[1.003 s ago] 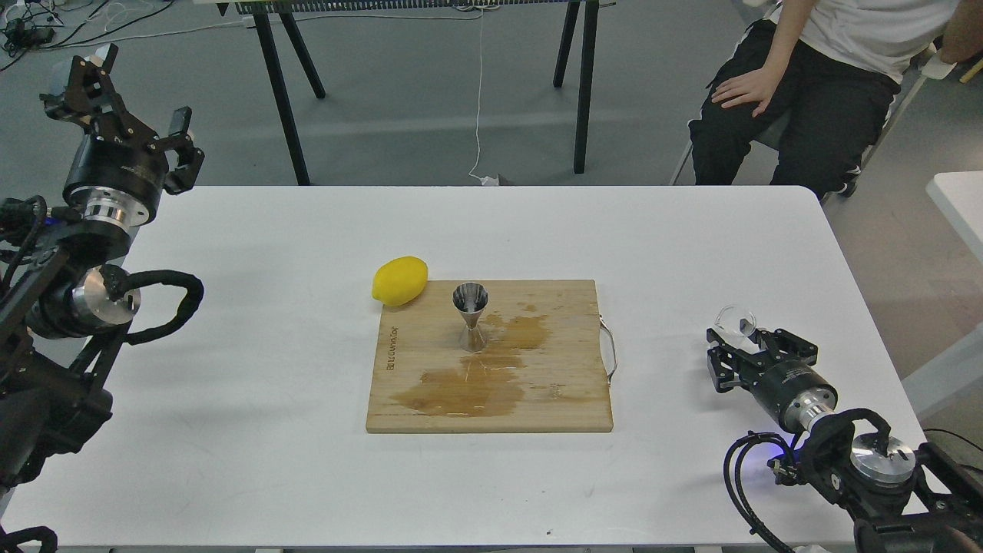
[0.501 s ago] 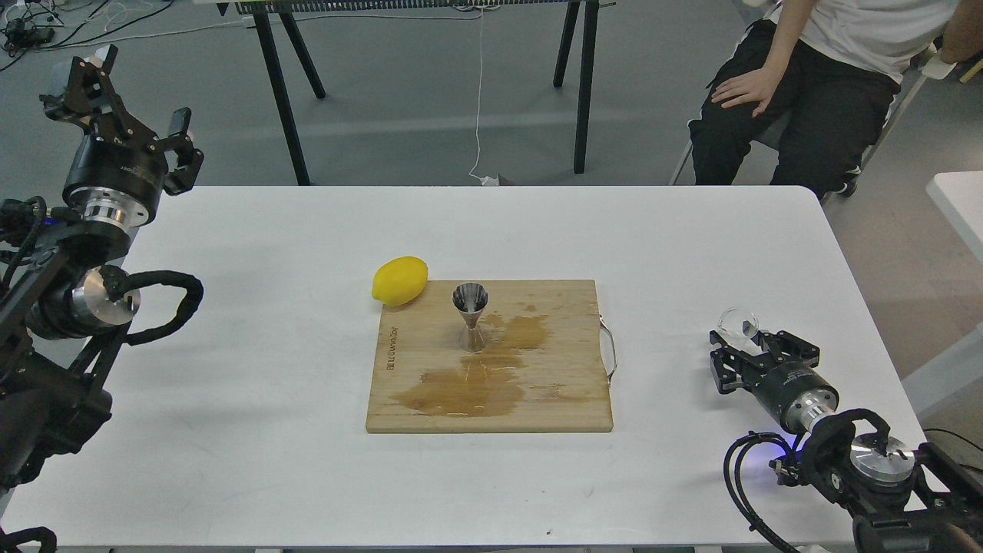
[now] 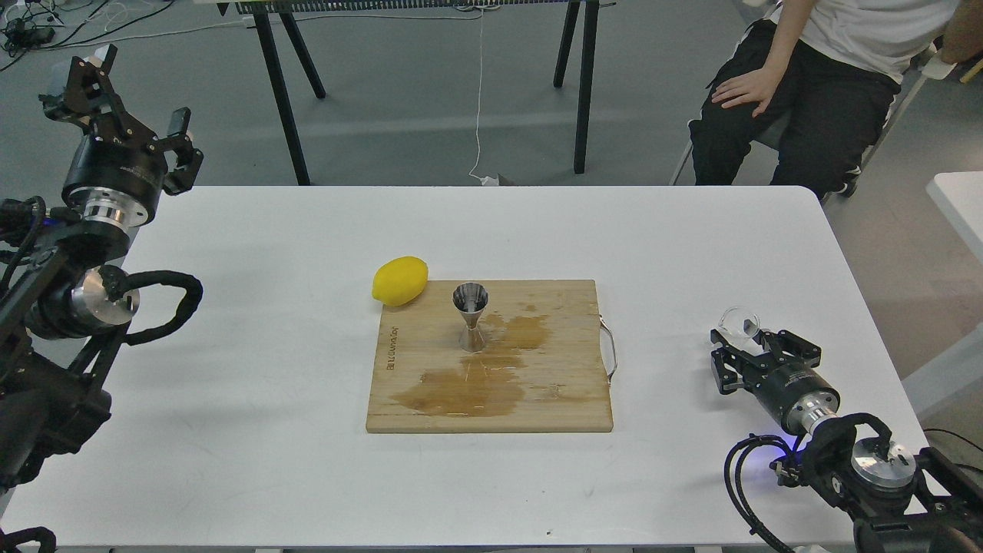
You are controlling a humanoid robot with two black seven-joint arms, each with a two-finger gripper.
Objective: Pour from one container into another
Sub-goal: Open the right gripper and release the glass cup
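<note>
Glass cup point(image 3: 739, 321) in right gripper point(image 3: 749, 347), jigger point(image 3: 471, 315) upright on board point(image 3: 568, 399).
Light, slick, breakable (grip mid-wall, gently); right fingers closed on the cup; left gripper point(image 3: 127, 104) apart, empty.

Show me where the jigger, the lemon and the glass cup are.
jigger point(image 3: 470, 316): head view, narrow waist.
lemon point(image 3: 399, 281): head view, middle of peel.
glass cup point(image 3: 739, 321): head view, clear rim.

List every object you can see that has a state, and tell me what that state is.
Jigger: upright on the board.
Cutting board: flat, wet patches.
Lemon: whole, at the board's corner.
Glass cup: held in the right gripper; contents unclear.
Right gripper: closed on the glass cup.
Left gripper: open, raised, empty.
</note>
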